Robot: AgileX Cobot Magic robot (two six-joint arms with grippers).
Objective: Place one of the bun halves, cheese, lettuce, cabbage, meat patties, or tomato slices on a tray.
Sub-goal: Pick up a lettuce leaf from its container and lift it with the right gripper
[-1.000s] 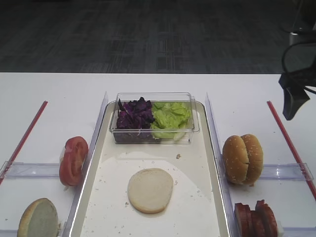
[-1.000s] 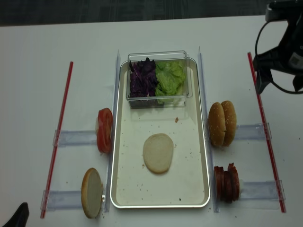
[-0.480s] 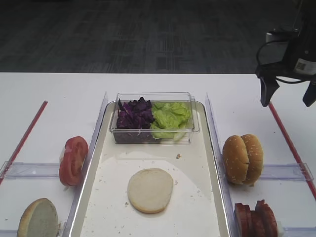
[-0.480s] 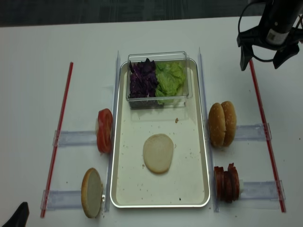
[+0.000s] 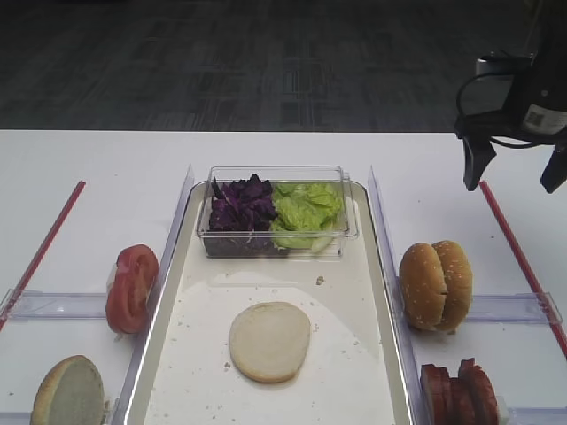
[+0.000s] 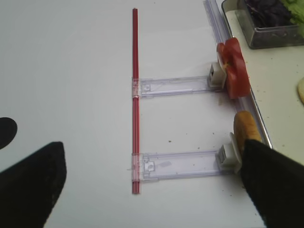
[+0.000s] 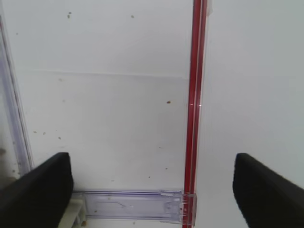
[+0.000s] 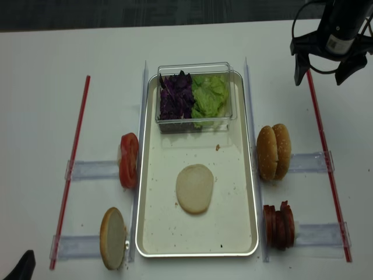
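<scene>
A cream tray [image 5: 204,354] [image 8: 157,227] holds one pale bun half [image 5: 269,341] [image 8: 194,188]. At its far end a clear box carries purple cabbage [image 5: 241,205] [image 8: 176,98] and lettuce [image 5: 305,212] [image 8: 210,96]. Sesame bun halves [image 5: 435,285] and meat patties [image 5: 458,388] stand right of the tray. Tomato slices [image 5: 131,288] [image 6: 233,76] and another bun half [image 5: 68,390] [image 6: 246,130] stand on its left. No cheese is in view. My right gripper [image 5: 514,181] [image 8: 319,79] [image 7: 152,190] hangs open and empty over the far right table. The left gripper [image 6: 152,190] is open and empty at the near left.
Red strips [image 5: 509,235] [image 5: 44,248] run along both sides of the table. Clear plastic rails [image 7: 133,206] [image 6: 175,85] join them to the tray's side guards. The table's far edge lies just behind my right gripper.
My right gripper swung in from the right edge to above the far end of the right red strip, then held almost still. Food and left gripper have not moved.
</scene>
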